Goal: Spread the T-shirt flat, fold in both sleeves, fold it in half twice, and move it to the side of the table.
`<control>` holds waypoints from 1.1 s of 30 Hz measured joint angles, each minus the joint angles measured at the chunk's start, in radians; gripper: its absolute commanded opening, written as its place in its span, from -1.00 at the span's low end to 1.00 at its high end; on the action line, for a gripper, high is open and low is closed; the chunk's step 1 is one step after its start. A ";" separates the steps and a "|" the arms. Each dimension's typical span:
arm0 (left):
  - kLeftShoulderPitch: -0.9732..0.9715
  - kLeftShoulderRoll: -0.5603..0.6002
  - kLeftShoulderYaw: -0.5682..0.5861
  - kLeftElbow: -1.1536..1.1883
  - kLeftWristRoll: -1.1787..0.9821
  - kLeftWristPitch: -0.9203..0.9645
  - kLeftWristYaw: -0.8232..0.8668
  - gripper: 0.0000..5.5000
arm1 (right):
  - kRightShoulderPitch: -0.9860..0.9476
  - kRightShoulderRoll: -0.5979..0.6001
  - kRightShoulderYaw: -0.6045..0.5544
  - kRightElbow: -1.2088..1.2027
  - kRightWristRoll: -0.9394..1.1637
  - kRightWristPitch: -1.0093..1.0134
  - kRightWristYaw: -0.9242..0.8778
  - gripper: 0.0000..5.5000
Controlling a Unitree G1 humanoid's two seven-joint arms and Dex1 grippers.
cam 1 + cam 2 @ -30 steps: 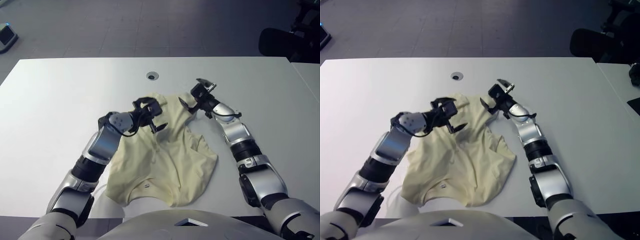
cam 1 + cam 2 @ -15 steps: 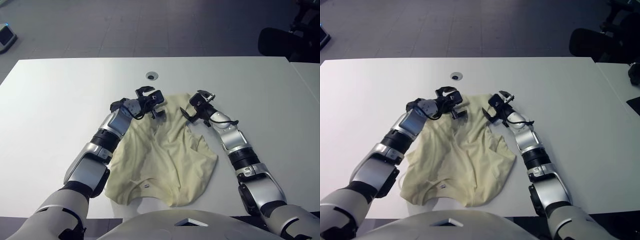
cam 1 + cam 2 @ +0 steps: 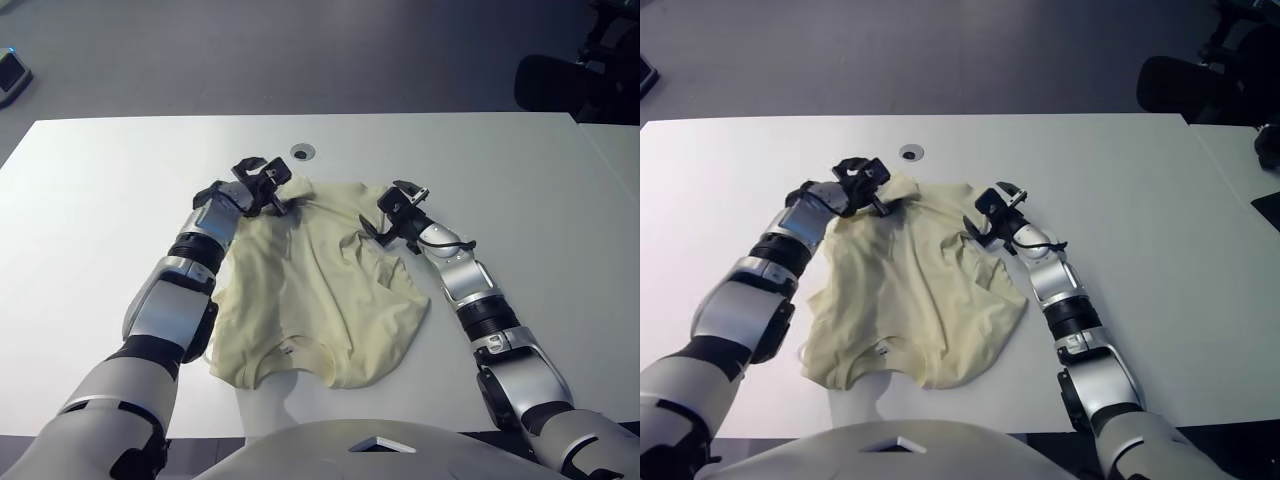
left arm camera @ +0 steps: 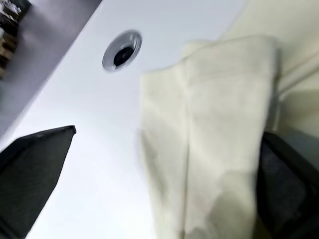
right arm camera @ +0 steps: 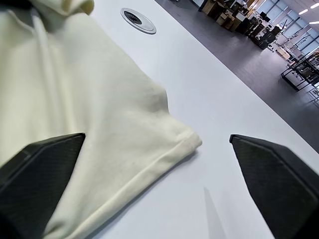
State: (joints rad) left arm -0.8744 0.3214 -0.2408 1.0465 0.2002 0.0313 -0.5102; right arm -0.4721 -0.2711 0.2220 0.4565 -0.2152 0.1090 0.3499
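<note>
Pale cream-yellow T-shirt [image 3: 320,290], plain, on a white counter [image 3: 100,200]; left pincer [image 3: 272,188] and right pincer [image 3: 386,213] both black; grommet [image 3: 304,152] silver-grey.

Diffuse overhead light: white table [image 3: 90,220] bright without hard glare, floor [image 3: 300,50] beyond it dimmer. T-shirt [image 3: 320,300] folds throw only soft shadows. Ceiling lights [image 5: 303,11] glow far off in right wrist view.

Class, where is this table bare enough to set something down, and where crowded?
Bare: the table left of the left arm, right of the right arm, and beyond the round hole. Crowded: the middle, where the T-shirt lies.
</note>
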 measured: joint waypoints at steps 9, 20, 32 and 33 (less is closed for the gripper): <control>-0.042 0.007 0.152 0.047 -0.123 0.074 -0.063 0.96 | 0.002 -0.001 0.000 -0.001 -0.001 -0.001 -0.004 0.96; -0.094 0.151 0.251 0.188 -0.104 0.011 0.316 0.96 | 0.013 -0.010 0.004 -0.021 0.000 0.001 0.001 0.96; -0.019 0.018 0.195 -0.051 -0.128 -0.052 0.084 0.96 | -0.128 -0.058 -0.091 0.020 0.018 -0.034 -0.034 0.96; -0.027 0.009 0.187 -0.033 -0.121 -0.052 0.085 0.96 | -0.161 -0.060 -0.089 0.073 0.009 -0.032 -0.034 0.96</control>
State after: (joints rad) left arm -0.9015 0.3300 -0.0542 1.0136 0.0797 -0.0204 -0.4248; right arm -0.6332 -0.3311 0.1335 0.5297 -0.2064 0.0767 0.3159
